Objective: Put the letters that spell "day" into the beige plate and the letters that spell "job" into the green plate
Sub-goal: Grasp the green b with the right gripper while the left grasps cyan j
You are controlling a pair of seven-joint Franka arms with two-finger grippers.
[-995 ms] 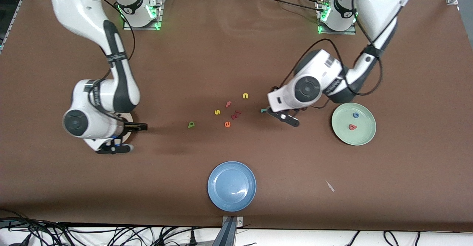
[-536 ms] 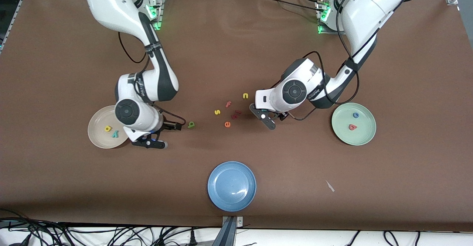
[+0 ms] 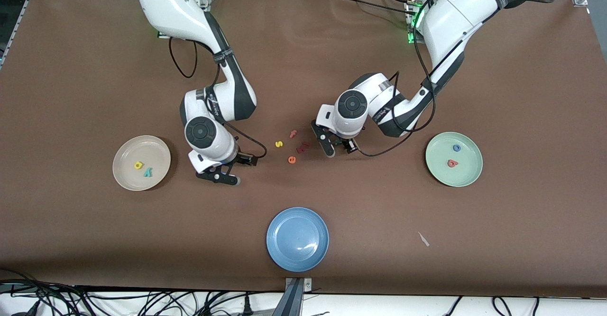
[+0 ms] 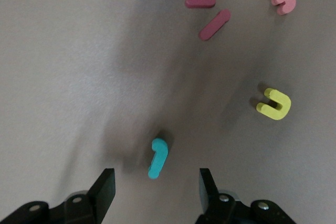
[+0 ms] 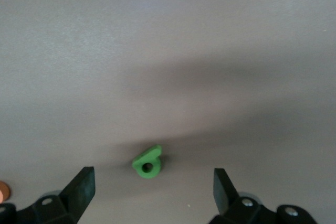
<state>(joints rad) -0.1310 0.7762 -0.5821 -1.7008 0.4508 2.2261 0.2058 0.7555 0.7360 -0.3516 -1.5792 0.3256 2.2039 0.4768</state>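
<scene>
In the right wrist view the green a (image 5: 148, 162) lies on the table between the spread fingers of my right gripper (image 5: 153, 174), untouched. My right gripper (image 3: 235, 170) hangs low beside the beige plate (image 3: 124, 156), which holds the yellow d (image 3: 138, 165) and teal y (image 3: 149, 172). The teal j (image 4: 157, 157) lies between the open fingers of my left gripper (image 4: 156, 174), clear of both. My left gripper (image 3: 339, 148) covers the j in the front view. The green plate (image 3: 469, 173) holds the blue o (image 3: 456, 148) and red b (image 3: 452, 163).
Loose letters lie between the two grippers: a yellow s (image 3: 279, 144), pink f (image 3: 293, 134), orange e (image 3: 291, 160) and dark red pieces (image 3: 302, 147). A yellow n (image 4: 275, 104) lies near the j. A blue plate (image 3: 297, 238) sits nearest the front camera.
My right gripper left the beige plate and came to the green a. My left gripper slid toward the loose letters, over the teal j, and its fingers have drawn somewhat closer.
</scene>
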